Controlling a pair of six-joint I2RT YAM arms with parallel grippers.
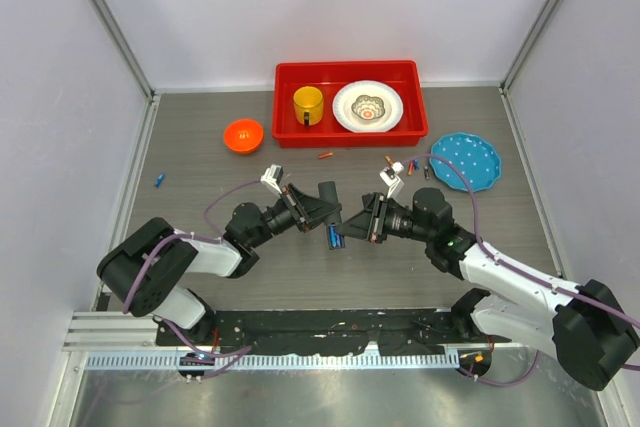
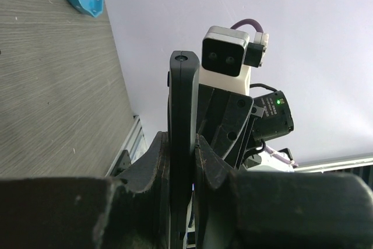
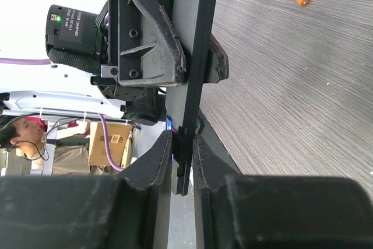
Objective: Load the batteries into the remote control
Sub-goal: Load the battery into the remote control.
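Left gripper (image 2: 182, 158) clamps the remote control (image 2: 183, 86) edge-on, long axis roughly twelve-to-six, while the right gripper (image 3: 182, 155) pinches its six-o'clock end.

text: none legible | motor label (image 3: 74, 27): white print, too small to read

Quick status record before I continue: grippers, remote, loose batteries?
left gripper: shut on remote control
right gripper: shut on its other end
remote control: held edge-up between both arms, off the table
batteries: orange one loose near red tray; blue one far left; a few beside blue plate
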